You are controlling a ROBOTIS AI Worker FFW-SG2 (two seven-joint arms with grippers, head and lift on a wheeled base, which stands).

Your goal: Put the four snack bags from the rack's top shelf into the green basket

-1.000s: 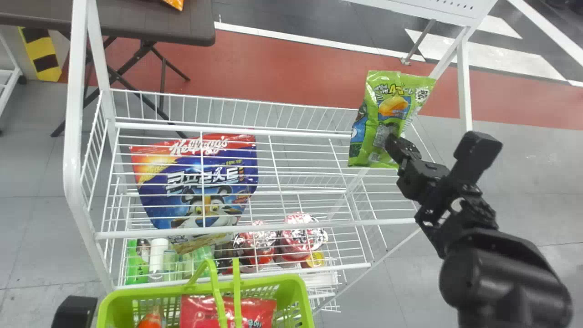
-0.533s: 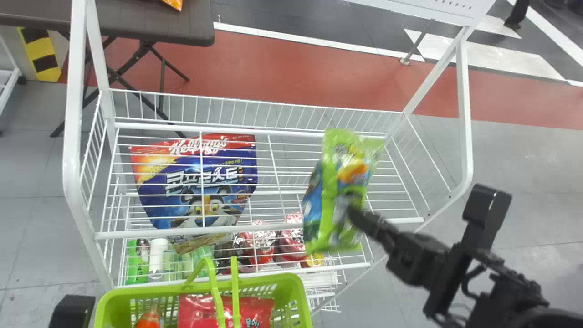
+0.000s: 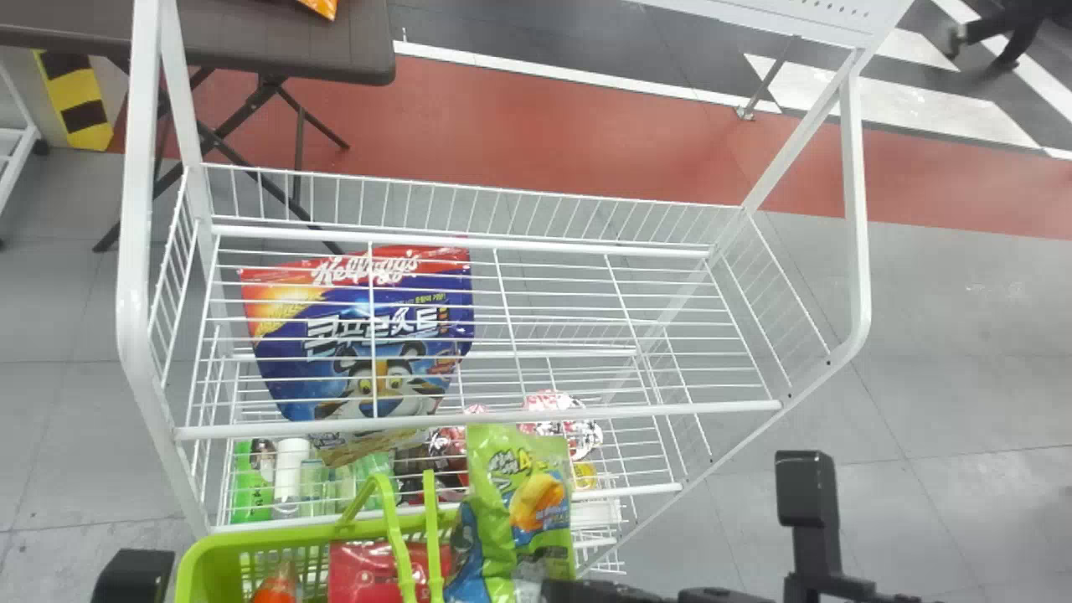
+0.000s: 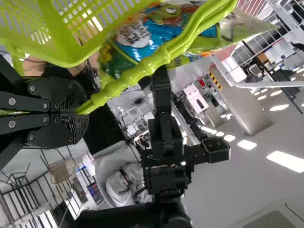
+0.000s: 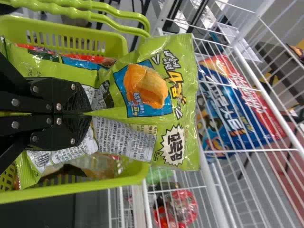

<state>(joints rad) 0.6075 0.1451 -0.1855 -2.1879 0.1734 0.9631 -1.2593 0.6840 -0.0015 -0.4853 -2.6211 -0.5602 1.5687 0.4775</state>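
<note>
grey floor (image 3: pixel 946 352) spreads under a white wire rack (image 3: pixel 628 410), with a broad red band (image 3: pixel 586 126) crossing it on the far side. a dark folding table (image 3: pixel 251 50) stands far left, an orange packet (image 3: pixel 318 7) on its top. on the rack's top shelf, toward the left, lies a blue kellogg's cereal bag (image 3: pixel 377 360) with a cartoon tiger on its front. below it, the lower level holds a white bottle (image 3: pixel 291 469) at the left and red-and-white packages (image 3: pixel 561 410) farther right. at the near side sits the green basket (image 3: pixel 198 561), with a red bag (image 3: pixel 360 569) and an orange-topped item (image 3: pixel 275 586) inside. the left gripper (image 4: pixel 81 114) is pinching the basket's green handles (image 3: pixel 398 544). the right gripper (image 3: pixel 557 591) has its fingers pressed onto a green snack bag (image 3: pixel 502 502), pinching it by the middle; the bag hangs over the right part of the basket, its printed potato-chip picture showing.
</note>
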